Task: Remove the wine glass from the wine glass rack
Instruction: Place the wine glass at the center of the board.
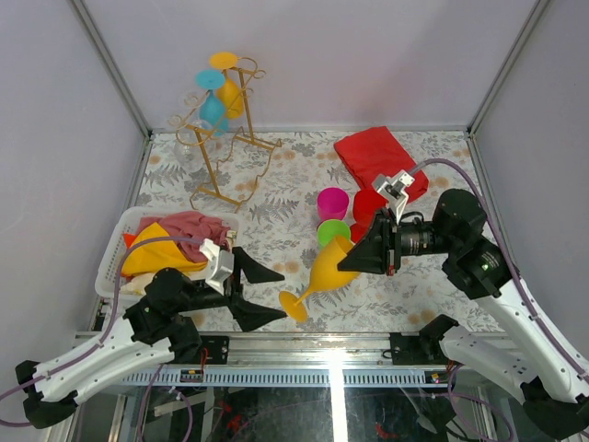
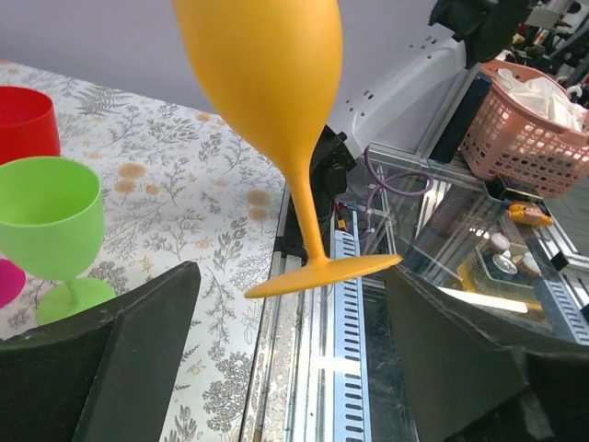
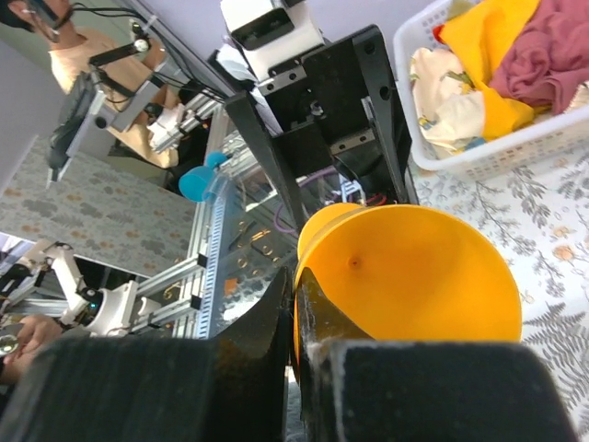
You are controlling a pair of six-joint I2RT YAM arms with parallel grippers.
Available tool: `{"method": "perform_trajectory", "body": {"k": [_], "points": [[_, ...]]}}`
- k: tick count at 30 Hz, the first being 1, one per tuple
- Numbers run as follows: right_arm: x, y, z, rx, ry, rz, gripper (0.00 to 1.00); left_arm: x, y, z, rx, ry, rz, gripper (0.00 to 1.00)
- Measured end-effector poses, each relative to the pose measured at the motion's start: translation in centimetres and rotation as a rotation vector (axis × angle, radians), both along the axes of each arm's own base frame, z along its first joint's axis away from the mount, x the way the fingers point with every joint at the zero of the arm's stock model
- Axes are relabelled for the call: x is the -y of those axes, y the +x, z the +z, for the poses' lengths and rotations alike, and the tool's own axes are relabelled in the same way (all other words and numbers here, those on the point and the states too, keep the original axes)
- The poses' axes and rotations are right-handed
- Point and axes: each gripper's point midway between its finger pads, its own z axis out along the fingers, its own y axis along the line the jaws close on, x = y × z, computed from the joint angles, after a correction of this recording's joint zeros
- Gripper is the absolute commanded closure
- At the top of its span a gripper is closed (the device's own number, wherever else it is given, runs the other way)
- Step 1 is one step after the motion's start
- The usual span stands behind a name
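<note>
In the left wrist view, the orange wine glass has its rim cut off at 12 o'clock, and a pink cup is cropped at 9 o'clock. In the right wrist view, the glass's bowl hides its stem.

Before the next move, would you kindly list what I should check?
1. Right gripper shut on the orange glass rim: ok.
2. Orange glass off the rack: ok.
3. Left gripper open, not touching the orange glass: ok.
4. Orange glass upright: not ok, tilted.
5. Its foot resting on the table: not ok, in the air.
6. Orange glass apart from the green cup: cannot tell.
</note>
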Motion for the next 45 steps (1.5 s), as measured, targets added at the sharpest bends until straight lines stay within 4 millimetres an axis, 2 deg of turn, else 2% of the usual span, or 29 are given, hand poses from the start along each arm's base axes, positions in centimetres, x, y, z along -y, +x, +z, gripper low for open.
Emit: {"method": "perform_trajectory", "body": {"k": [1,2,9,18,22,28,33,39,45], "points": [[0.1,0.0,-0.2,0.007,-0.011,-0.006,1.0,0.0,0.2,-0.1,-0.009,0.005,0.009,0.05],[0.2,0.0,-0.4,0.01,-0.022,-0.016,1.0,0.0,0.3,-0.2,-0.019,0.006,0.02,0.01],[1.1,0.7,-3.3,-0.005,-0.156,-0.085,1.0,0.1,1.0,1.1,-0.053,-0.009,0.056,0.0],[3.1,2.0,-6.8,0.008,-0.377,-0.182,1.0,0.5,1.8,0.5,-0.102,0.014,0.087,0.0],[4.9,3.8,-9.6,0.016,-0.529,-0.305,1.0,0.5,2.2,0.4,-0.114,0.015,0.108,0.0],[8.5,8.1,-15.1,0.026,-0.759,-0.571,1.0,0.4,2.9,0.5,-0.139,0.006,0.149,0.0],[9.7,10.7,-17.9,0.049,-0.816,-0.711,1.0,0.3,3.4,0.4,-0.167,0.005,0.181,0.0],[9.7,13.0,-18.9,0.077,-0.794,-0.816,1.0,-0.2,4.2,0.6,-0.203,0.014,0.241,0.0],[8.9,14.5,-19.9,0.074,-0.796,-0.828,0.99,-0.6,5.0,0.5,-0.218,0.012,0.296,0.0]]}}
